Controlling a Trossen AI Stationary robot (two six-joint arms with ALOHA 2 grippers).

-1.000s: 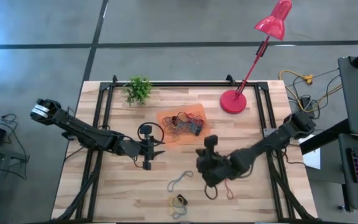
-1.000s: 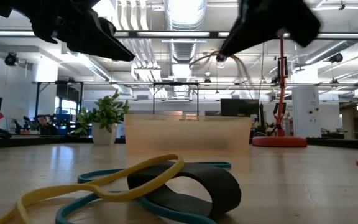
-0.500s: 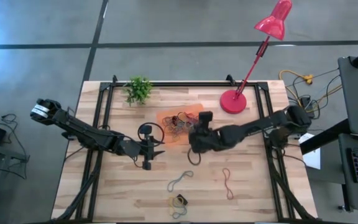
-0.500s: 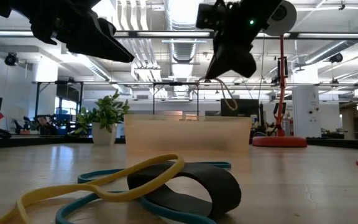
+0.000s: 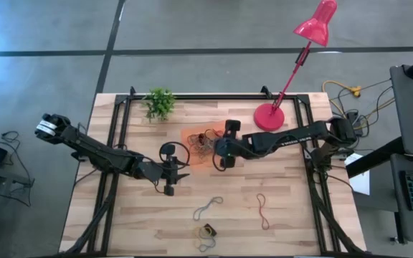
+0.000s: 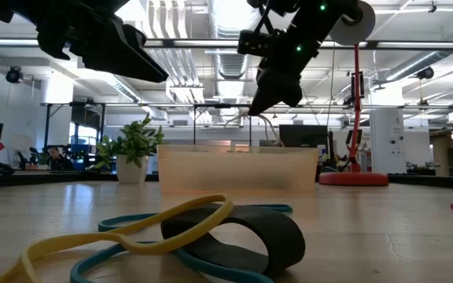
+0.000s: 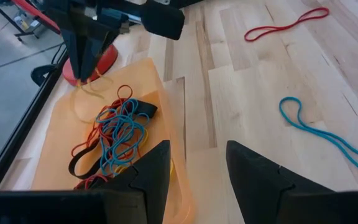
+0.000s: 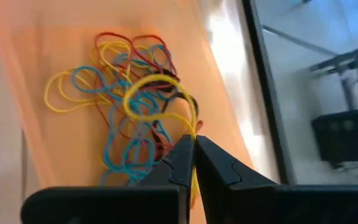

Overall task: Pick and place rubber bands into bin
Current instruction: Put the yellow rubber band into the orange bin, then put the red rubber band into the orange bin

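Over the shallow translucent orange bin [image 5: 205, 145] I see right gripper [image 8: 193, 148] pinched on a thin yellow rubber band [image 8: 157, 102]; risk: it snags on release; left gripper [image 7: 194, 163] parked wide beside the bin.

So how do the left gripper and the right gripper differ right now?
The right gripper is shut on a yellow rubber band above the orange bin; the left gripper is open and empty. The right one hangs over the bin, the left beside it. Both are dark two-finger grippers held off the table.
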